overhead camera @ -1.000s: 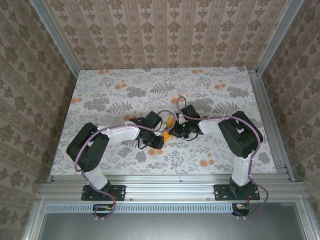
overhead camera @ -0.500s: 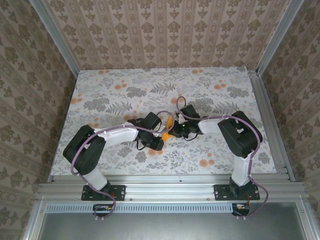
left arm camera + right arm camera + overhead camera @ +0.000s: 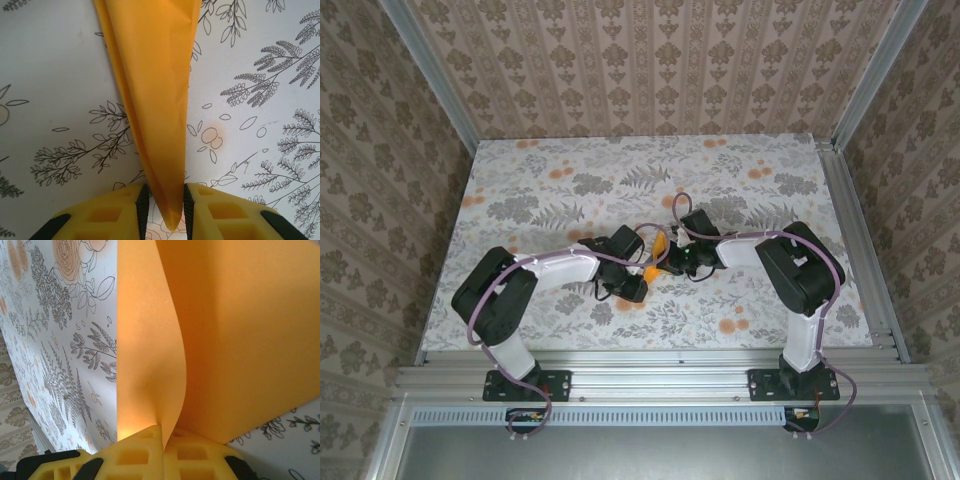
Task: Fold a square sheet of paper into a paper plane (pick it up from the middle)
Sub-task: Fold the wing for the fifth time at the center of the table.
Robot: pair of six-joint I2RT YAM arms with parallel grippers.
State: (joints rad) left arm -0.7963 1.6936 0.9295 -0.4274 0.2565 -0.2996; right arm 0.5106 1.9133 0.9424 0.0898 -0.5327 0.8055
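The right gripper [image 3: 164, 433] is clamped tight on the square sheet of paper [image 3: 235, 340], which by now is folded. Its yellow fingers meet with only the thin orange layers between them, and two flaps fan up and away from that pinch, one curling left and the broader one spreading right. This looks like the anchoring hold, keeping the creased edge fixed so the other arm can work along the fold. The left gripper [image 3: 165, 202] faces it from the other side. Its jaws stand a little apart around the narrow pointed end of the same paper, and the tip hangs just between the black pads. Whether the pads actually press on the tip I cannot tell, though the spacing suggests a loose bracket more than a firm grip. From that tip the wedge widens away from the gripper, with a long crease running up its left side. Seen from the top camera, the paper is between the two grippers, down at the tabletop [image 3: 570, 180] near its middle, on the grey floral cloth [image 3: 50, 75]. The dart shape seems only partly formed.
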